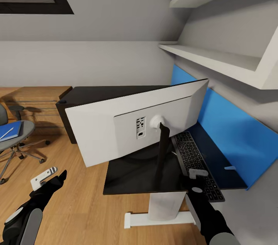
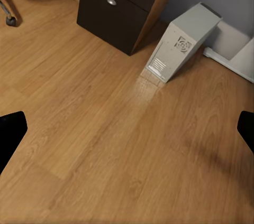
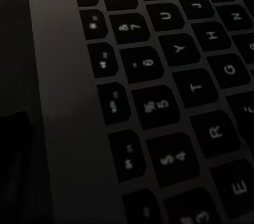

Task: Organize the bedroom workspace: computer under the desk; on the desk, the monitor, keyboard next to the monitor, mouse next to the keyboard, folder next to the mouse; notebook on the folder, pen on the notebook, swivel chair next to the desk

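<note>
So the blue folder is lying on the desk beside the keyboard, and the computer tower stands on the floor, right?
Not quite: the blue folder lies on the swivel chair seat, as the head view shows. The computer tower does stand on the floor.

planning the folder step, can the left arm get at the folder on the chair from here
Probably not yet. The folder lies on the swivel chair seat, off beyond the left tool, which hangs over bare floor. Nothing blocks the way, but the gap looks too wide.
</note>
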